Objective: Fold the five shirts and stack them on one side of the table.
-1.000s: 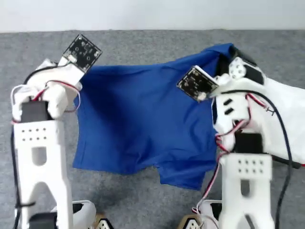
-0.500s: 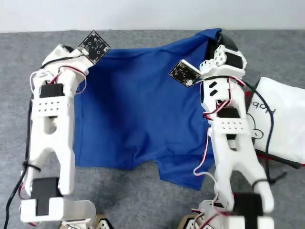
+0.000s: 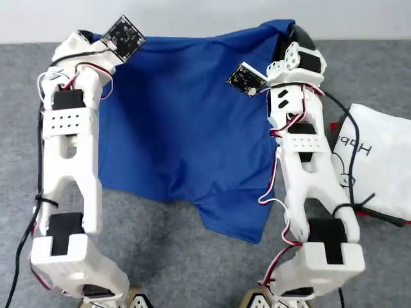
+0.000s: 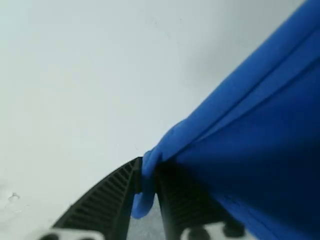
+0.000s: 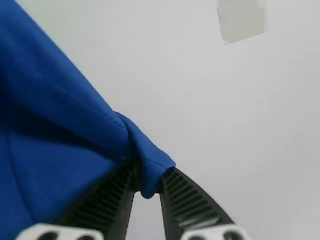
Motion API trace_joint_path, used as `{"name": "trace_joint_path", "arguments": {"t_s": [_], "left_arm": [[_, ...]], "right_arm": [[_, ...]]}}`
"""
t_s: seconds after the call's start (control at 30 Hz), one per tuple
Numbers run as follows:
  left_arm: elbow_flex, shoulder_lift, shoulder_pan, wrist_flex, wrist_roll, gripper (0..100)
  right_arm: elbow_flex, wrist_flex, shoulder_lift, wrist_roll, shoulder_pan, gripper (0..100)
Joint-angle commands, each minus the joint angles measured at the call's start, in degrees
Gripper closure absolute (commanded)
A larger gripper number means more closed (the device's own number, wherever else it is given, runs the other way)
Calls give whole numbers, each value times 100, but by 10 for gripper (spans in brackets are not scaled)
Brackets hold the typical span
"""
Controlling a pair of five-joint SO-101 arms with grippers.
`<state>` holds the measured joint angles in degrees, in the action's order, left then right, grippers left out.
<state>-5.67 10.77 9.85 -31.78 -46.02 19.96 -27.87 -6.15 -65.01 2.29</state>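
Clamped on blue shirt [image 3: 186,115] edge with left gripper [image 4: 146,172]; likewise clamped with right gripper [image 5: 148,179]; cloth spread between both.

The shirt [image 3: 186,128] is plain blue, the table [image 3: 160,256] grey, the cloth [image 3: 388,173] white.

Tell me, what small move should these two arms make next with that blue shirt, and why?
Probably draw both held corners back toward me and lower them, together. The left gripper and the right gripper are each shut on a far corner of the blue shirt, while its near edge lies uneven on the table. A level lowering should let the cloth lie spread on the table before folding.
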Motion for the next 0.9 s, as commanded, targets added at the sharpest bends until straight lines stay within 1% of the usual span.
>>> {"name": "trace_joint_path", "arguments": {"t_s": [0.0,0.07,0.2,0.43,0.57,0.77,0.87], "left_arm": [[-295,105,88,-62,-70,986],[-295,246,88,-220,-70,986],[-295,589,88,-440,-70,986],[-295,1020,88,-800,-70,986],[-295,1073,88,-1108,-70,986],[-295,1073,88,-2004,-79,985],[-295,1046,123,-2585,-413,985]], "right_arm": [[-352,-75,-22,-79,4,988],[-352,347,4,-79,4,988],[-360,1569,233,-70,-22,988],[-360,4444,1209,-53,4,988],[-387,5895,1780,-44,13,988],[-387,7855,2536,281,84,988],[-396,8699,2791,448,207,988]]}}
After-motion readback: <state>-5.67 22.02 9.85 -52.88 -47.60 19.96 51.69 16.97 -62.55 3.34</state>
